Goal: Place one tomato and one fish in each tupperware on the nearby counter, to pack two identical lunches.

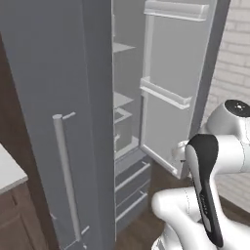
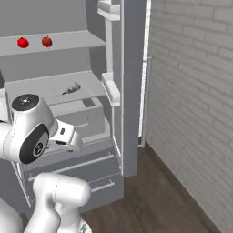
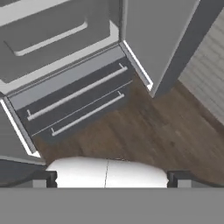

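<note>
Right base view, item one: two tomatoes [image 2: 22,43], small, round, glossy red, side by side on the upper fridge shelf [image 2: 68,42]. Item two: fish [image 2: 70,89], small, flat, dull grey, lying alone on the shelf below. Neither is packed; I judge the step in hand to be the first pick from the open fridge [image 2: 129,86].

Method, as I judge it: raise my hand from its downward aim, enter between the doors, close on one tomato across its middle without nudging its neighbour. The fish lies low and thin, so it wants a grip from above.

My claw [image 3: 107,177]: two dark tips, well apart, empty, aimed at the wood-plank floor [image 3: 144,131] before the drawers [image 3: 76,94].

Surroundings: matte grey fridge panels, bar handle [image 1: 66,176], ribbed door bins [image 1: 163,93]; pale brick wall [image 2: 195,91]; pale bench [image 1: 9,171] corner at left.
</note>
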